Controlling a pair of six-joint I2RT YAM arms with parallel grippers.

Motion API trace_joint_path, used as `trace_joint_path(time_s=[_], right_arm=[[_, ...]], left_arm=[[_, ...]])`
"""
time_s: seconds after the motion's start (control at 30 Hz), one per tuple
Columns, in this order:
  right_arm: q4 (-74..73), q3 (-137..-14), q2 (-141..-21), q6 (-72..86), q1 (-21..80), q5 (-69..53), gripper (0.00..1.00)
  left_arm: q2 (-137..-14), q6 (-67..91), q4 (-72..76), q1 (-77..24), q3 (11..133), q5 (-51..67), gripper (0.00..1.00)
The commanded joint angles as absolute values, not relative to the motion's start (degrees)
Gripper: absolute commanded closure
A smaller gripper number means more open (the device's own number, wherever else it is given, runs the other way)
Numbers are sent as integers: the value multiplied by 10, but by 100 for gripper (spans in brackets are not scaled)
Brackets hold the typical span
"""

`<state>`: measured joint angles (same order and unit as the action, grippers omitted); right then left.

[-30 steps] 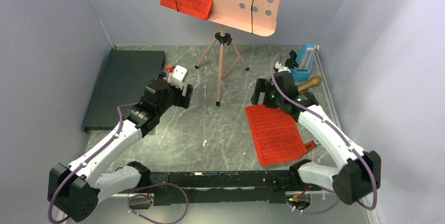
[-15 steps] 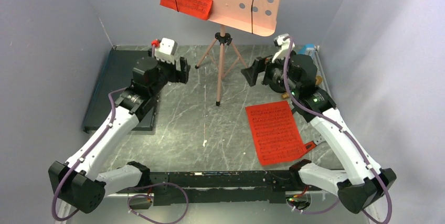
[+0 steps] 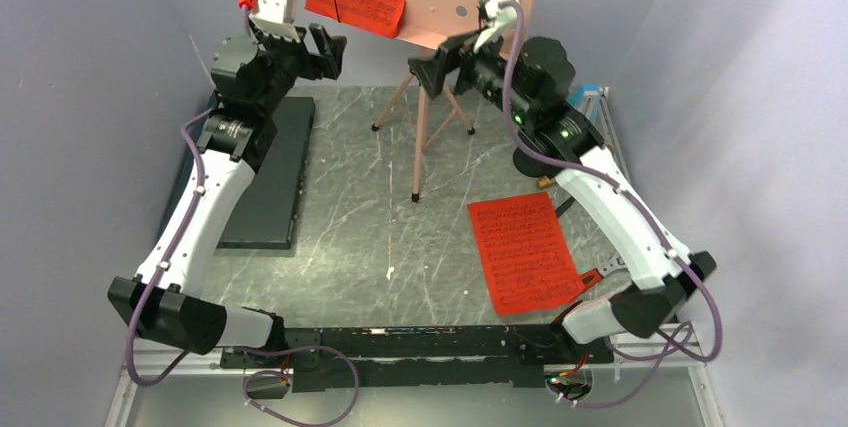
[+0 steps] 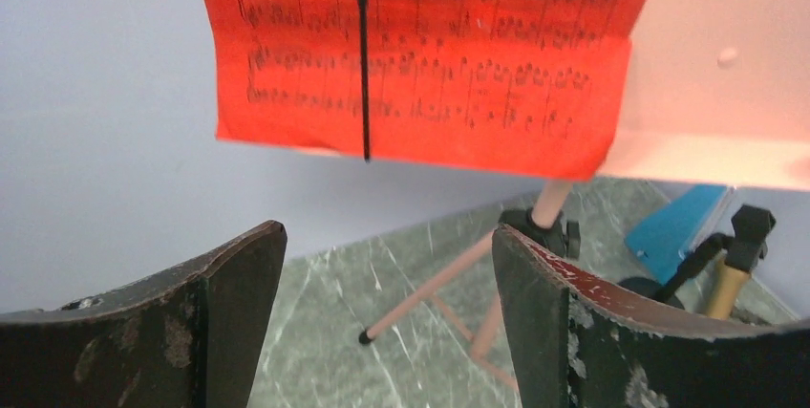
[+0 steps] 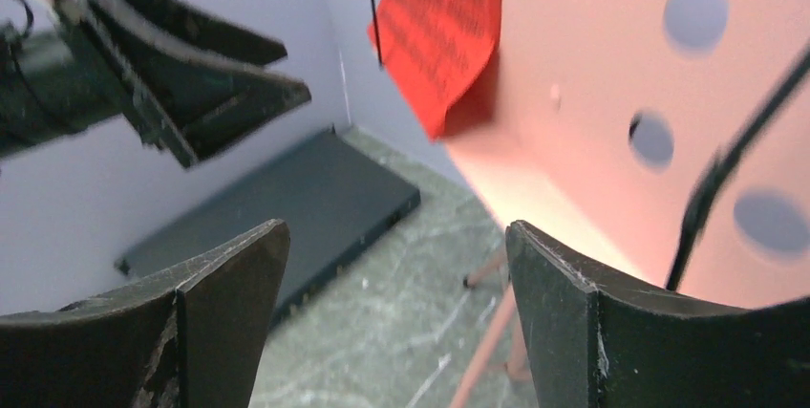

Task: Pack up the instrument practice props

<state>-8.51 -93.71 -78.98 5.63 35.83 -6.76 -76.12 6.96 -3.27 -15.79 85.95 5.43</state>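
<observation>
Carefully now: my left gripper (image 4: 387, 246) gapes wide and empty, facing the red sheet (image 4: 420, 45) on the pink stand's desk (image 5: 573, 64). My right gripper (image 5: 396, 236), equally open, hovers beside that desk. I should pinch the sheet's bottom edge squarely, clear of the black wire (image 4: 363, 54).

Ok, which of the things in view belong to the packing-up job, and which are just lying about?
Belong to the job:
pink music stand
red sheet on the stand
red sheet on the table
blue metronome
gold microphone

Just lying about:
flat dark case
red-handled wrench
</observation>
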Motion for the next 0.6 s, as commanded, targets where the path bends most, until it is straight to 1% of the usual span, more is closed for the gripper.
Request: trace_joint_path(time_s=[0.0, 0.1, 0.27, 0.4, 0.57], right_arm=[[-66, -1067, -865, 88, 359, -41, 15], [-67, -1126, -907, 120, 359, -24, 19], [-43, -1163, -959, 179, 361, -2, 30], [-38, -1189, -999, 206, 366, 40, 34], [-23, -1187, -1018, 222, 378, 84, 37]], left_arm=[[-792, 87, 21, -137, 924, 102, 17], [-817, 90, 35, -130, 960, 115, 19], [-854, 92, 68, -127, 1004, 127, 24], [-880, 91, 94, -127, 1035, 126, 28], [-909, 88, 124, -127, 1060, 127, 28]])
